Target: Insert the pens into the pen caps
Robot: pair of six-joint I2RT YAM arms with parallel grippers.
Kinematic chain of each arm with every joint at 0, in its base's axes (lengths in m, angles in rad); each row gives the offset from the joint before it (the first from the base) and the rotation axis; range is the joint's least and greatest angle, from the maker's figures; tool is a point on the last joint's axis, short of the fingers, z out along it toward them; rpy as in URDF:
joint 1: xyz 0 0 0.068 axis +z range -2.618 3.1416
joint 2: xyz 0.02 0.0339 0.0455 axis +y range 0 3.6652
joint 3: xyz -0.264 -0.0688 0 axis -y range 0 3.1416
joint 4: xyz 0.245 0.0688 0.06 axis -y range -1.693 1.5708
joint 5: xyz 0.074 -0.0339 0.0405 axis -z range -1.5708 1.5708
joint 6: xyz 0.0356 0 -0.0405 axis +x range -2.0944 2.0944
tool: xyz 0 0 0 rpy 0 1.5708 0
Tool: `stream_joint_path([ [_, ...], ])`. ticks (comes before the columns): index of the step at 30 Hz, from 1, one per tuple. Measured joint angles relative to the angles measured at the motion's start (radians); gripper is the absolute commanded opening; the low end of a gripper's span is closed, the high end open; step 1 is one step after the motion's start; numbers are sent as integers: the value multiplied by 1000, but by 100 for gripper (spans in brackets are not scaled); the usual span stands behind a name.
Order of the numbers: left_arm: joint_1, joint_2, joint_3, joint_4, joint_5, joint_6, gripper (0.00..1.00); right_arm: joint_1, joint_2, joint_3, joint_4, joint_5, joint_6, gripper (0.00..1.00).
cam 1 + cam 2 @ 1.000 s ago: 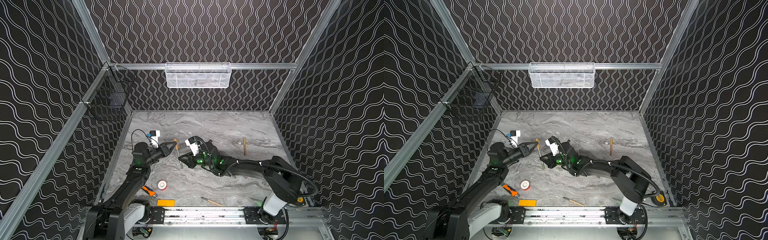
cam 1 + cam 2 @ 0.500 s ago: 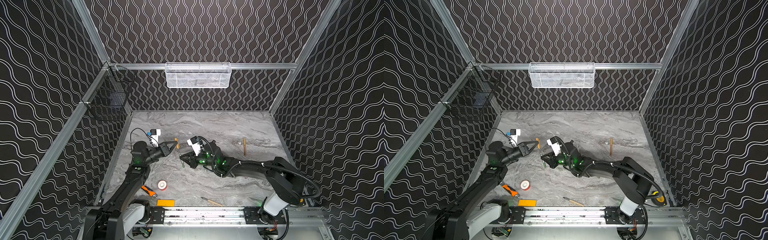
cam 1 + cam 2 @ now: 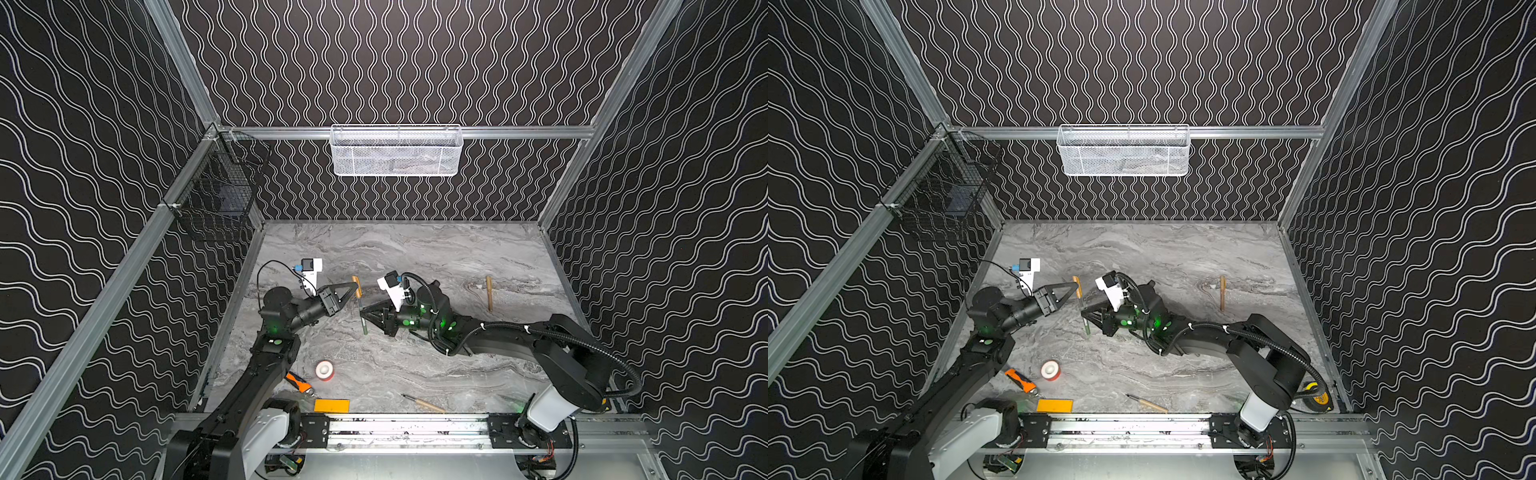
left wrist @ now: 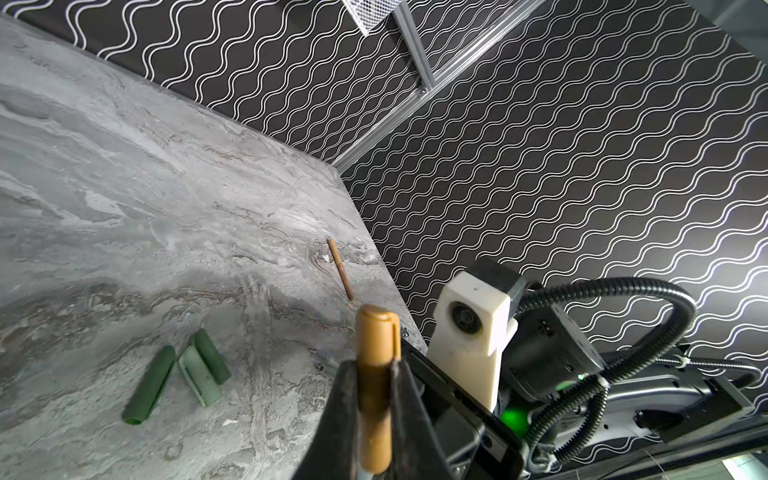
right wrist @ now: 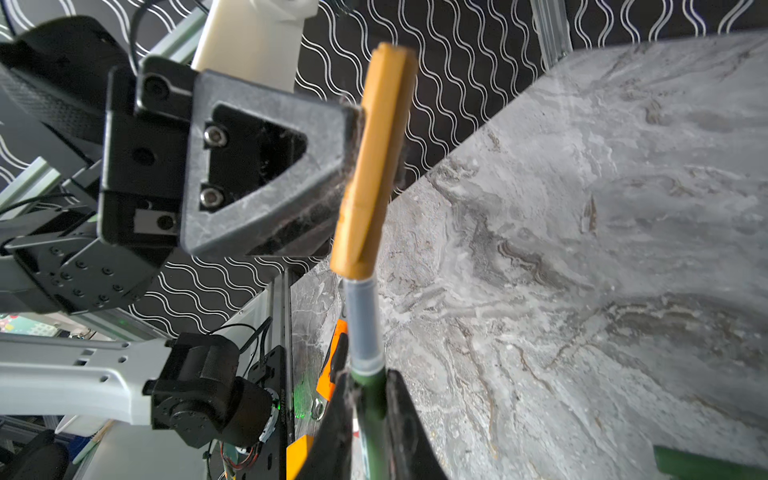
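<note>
Two black robot arms meet well above a grey marbled table (image 3: pixel 415 257). The left gripper (image 3: pixel 354 289) is clamped on a mustard-tan pen cap (image 3: pixel 354 280), which crosses its fingers and sticks out past them on both sides, rounded end away from the other arm. The right gripper (image 3: pixel 363 316), just beside the left one with its tips pointing toward it, is clamped on the dark green barrel of a green pen (image 3: pixel 365 329). In the right wrist view the pen's grey front end runs straight from that gripper up to the cap's open mouth, so pen and cap line up end to end between the two grippers. Three dark green caps (image 4: pixel 149 386) lie side by side on the table near the left gripper's tips. A capped tan pen (image 3: pixel 489 293) lies well apart from both grippers, out behind the right gripper's wrist. A bare tan pen (image 3: pixel 424 403) lies by the front rail, well behind the right gripper. Behind the left gripper, beside its arm, sit an orange-and-black tool (image 3: pixel 298 383) and a red-and-white roll of tape (image 3: pixel 324 370). A yellow tape measure (image 3: pixel 1317 399) sits by the right arm's base; its label is too small to read.
</note>
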Motion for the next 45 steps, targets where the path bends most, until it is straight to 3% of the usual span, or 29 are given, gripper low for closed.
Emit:
stream_joint_path([
  [17, -28, -84, 79, -309, 46, 139, 34, -34, -29, 7, 114, 37, -34, 16],
  [31, -29, -97, 100, -313, 64, 162, 66, -65, -101, 6, 42, 51, -43, 16],
  [40, -96, -95, 80, -158, 113, 103, 68, -130, -184, -15, 18, -39, 44, 16],
  [45, -193, -71, 129, -166, 97, 146, 59, -134, -221, -6, 3, -122, 77, 16],
])
